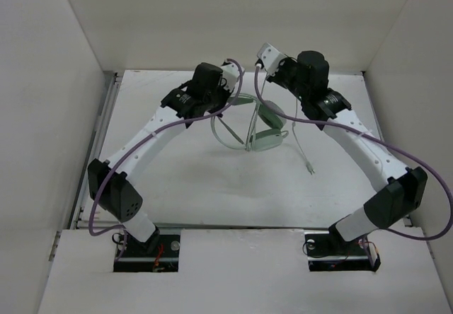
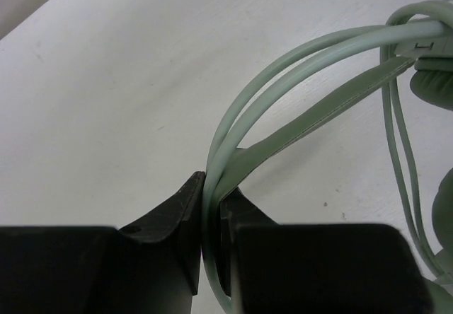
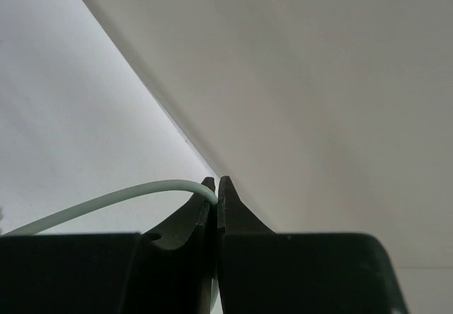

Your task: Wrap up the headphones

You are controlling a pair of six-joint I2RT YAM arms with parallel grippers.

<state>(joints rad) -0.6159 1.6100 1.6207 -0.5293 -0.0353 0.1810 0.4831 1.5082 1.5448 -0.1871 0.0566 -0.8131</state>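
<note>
Evidently the left end effector (image 2: 212,187) clamps the headband (image 2: 311,119), steadying the headphones (image 1: 267,141) above mid-surface (image 1: 212,194) between the arms, while the right end effector (image 3: 217,183) pinches the cable (image 3: 106,204), seemingly to tension it for winding.

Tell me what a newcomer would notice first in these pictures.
The mint-green headphones are held up above the middle of the white table. The left gripper is clamped on their headband. The right gripper pinches the thin cable up near the back wall.
</note>
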